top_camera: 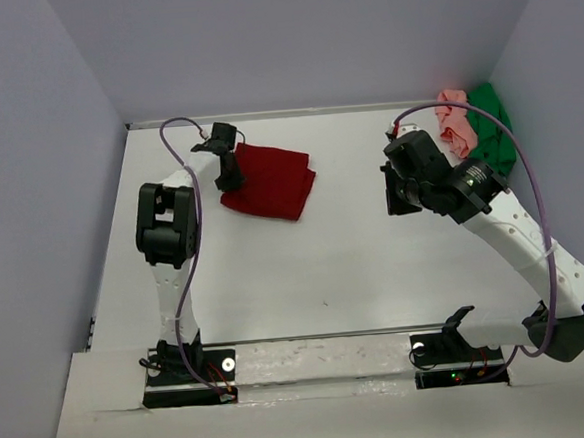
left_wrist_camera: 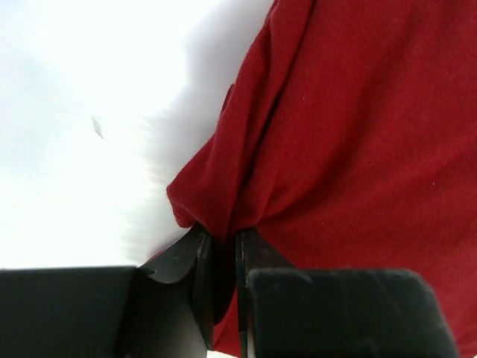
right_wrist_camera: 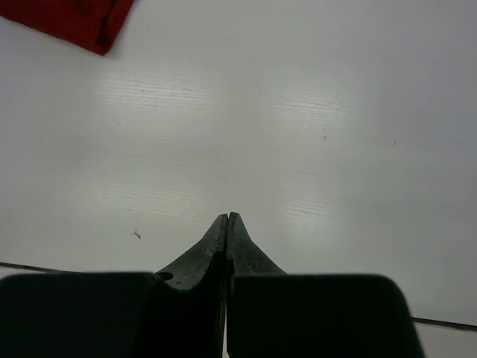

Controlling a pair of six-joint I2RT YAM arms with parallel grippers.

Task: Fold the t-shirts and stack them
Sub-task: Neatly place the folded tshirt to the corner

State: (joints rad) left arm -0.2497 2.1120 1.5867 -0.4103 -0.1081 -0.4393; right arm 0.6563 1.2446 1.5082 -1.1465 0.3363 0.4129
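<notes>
The dark red t-shirt (top_camera: 272, 179) lies folded at the back left of the white table. My left gripper (top_camera: 230, 173) is at its left edge, shut on a bunched fold of the red cloth (left_wrist_camera: 350, 134), pinched between the fingers (left_wrist_camera: 200, 257). The pale pink t-shirt (top_camera: 453, 119) and the bright green t-shirt (top_camera: 492, 125) lie crumpled together at the back right corner. My right gripper (top_camera: 399, 196) is shut and empty above bare table, left of that pile. A corner of the red t-shirt (right_wrist_camera: 74, 19) shows at the top left of the right wrist view.
Grey walls close the table on the left, back and right. The table's front edge with both arm bases (top_camera: 187, 372) runs along the bottom. A small speck (right_wrist_camera: 136, 234) lies on the table surface (top_camera: 355, 255) near the right gripper.
</notes>
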